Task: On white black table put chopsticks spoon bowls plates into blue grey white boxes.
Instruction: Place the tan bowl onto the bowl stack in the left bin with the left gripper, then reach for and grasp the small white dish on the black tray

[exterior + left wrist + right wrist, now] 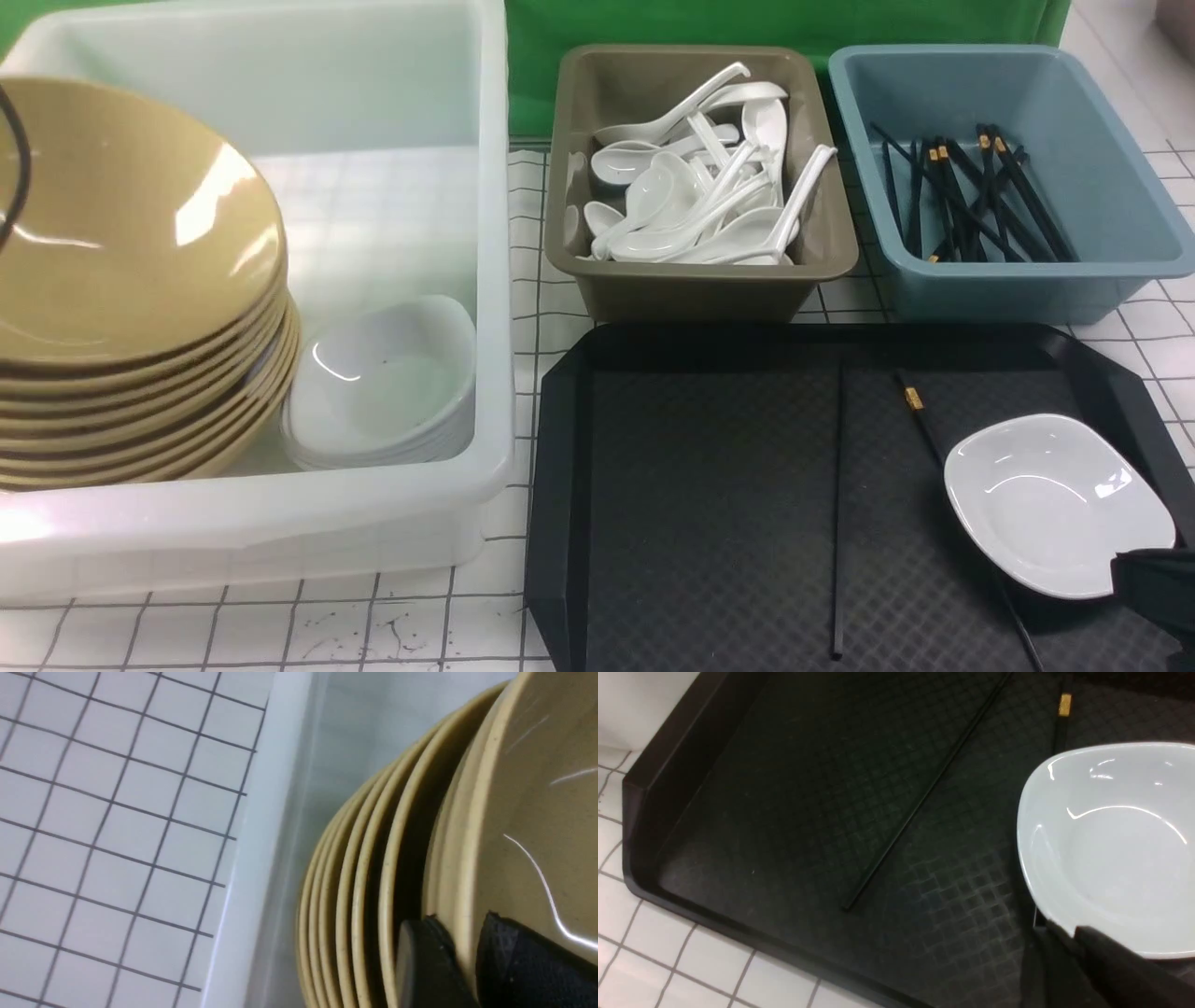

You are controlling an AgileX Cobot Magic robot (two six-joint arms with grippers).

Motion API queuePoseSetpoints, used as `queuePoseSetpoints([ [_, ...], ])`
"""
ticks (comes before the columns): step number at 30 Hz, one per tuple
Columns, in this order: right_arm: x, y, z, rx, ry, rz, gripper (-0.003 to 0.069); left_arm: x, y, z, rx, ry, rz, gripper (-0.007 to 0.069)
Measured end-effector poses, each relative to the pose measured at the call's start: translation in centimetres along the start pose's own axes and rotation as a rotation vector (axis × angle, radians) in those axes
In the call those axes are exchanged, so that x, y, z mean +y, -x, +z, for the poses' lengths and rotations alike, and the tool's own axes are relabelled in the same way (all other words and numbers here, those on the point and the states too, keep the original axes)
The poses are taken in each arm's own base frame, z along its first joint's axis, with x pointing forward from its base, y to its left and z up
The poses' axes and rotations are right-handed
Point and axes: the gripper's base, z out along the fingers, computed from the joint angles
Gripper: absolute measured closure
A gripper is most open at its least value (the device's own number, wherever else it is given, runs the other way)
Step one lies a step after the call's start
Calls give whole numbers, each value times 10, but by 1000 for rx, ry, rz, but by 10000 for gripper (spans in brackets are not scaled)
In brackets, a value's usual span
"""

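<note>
Two grips: left pincer (460, 935) clamps top bowl (537, 812) rim, right pincer (1064, 933) clamps plate (1111, 849) edge; lift plate level, clearing chopstick (913, 399).

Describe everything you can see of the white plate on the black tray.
The white plate is a small, glossy, shallow dish with a rounded-square outline, ceramic-looking, empty and open side up. It is at the right of the black tray, over a gold-banded chopstick. The right gripper pinches its near rim, one finger above and one below.
</note>
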Motion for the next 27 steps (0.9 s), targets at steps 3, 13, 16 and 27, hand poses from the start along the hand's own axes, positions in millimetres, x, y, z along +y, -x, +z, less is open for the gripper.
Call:
queuePoseSetpoints([
  [3, 0, -2, 1, 2, -2, 2, 559, 1, 0, 0, 0, 50, 25, 314],
  [13, -17, 46, 14, 234, -104, 60, 473, -3, -2, -84, -234, 167, -71, 39],
  [16, -33, 72, 34, 292, -188, 50, 373, -23, -13, -122, -352, 116, -13, 166],
  [27, -72, 110, 127, 528, -249, -48, 137, -76, -102, -175, -500, -220, 363, 629],
])
